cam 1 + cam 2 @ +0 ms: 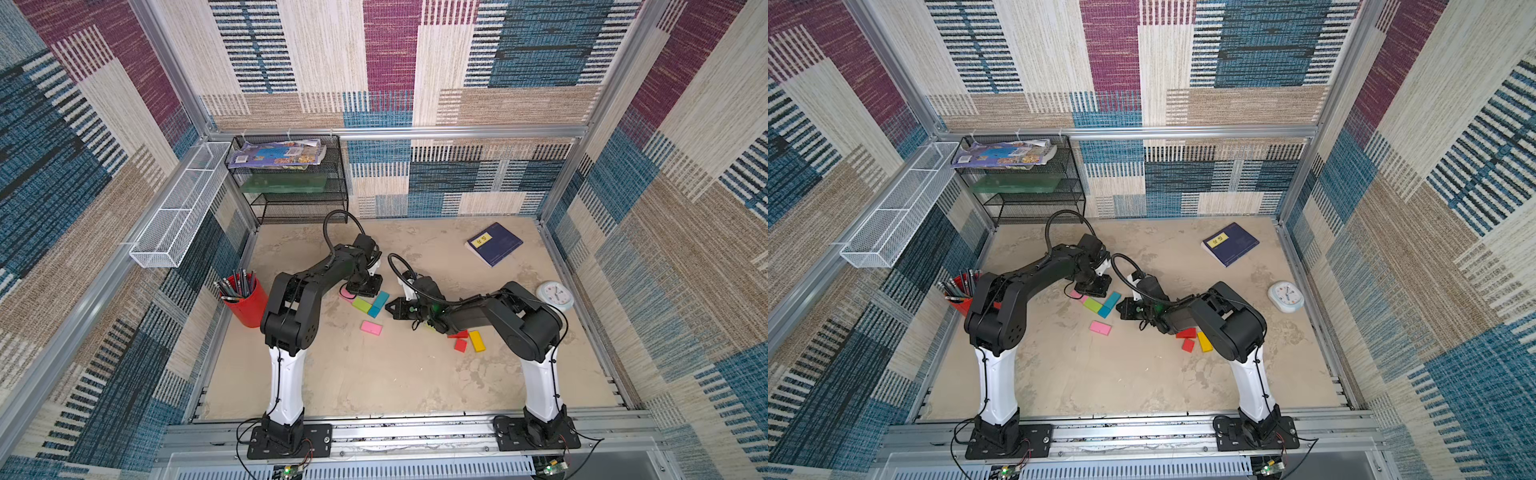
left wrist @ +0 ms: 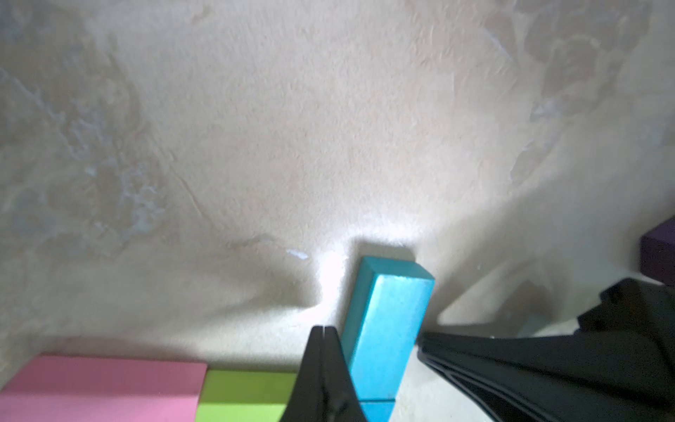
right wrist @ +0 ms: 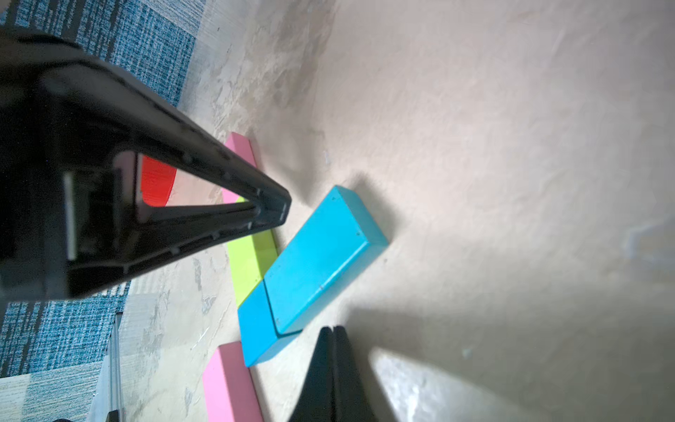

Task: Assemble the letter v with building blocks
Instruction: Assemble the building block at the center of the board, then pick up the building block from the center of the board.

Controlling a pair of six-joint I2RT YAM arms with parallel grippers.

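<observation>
A row of building blocks lies mid-table in both top views: a pink block (image 1: 346, 294), a lime green block (image 1: 362, 305), a teal square (image 1: 375, 311) and a long teal block (image 1: 381, 298) angling away from it. My left gripper (image 2: 324, 329) is shut and empty, tips down between the lime green block (image 2: 248, 394) and the long teal block (image 2: 387, 321). My right gripper (image 3: 333, 329) is shut and empty, its tips just beside the teal square (image 3: 257, 325). A loose pink block (image 1: 371, 327) lies nearer. Two red blocks (image 1: 460, 345) and a yellow block (image 1: 477, 340) lie partly under the right arm. A purple block (image 2: 659, 252) shows at the frame's edge.
A dark blue book (image 1: 493, 244) lies at the back right and a round clock (image 1: 555, 296) by the right wall. A red cup of pencils (image 1: 245, 305) stands at the left. A black mesh shelf (image 1: 291, 199) fills the back left corner, with a white wire basket (image 1: 178, 208) on the left wall.
</observation>
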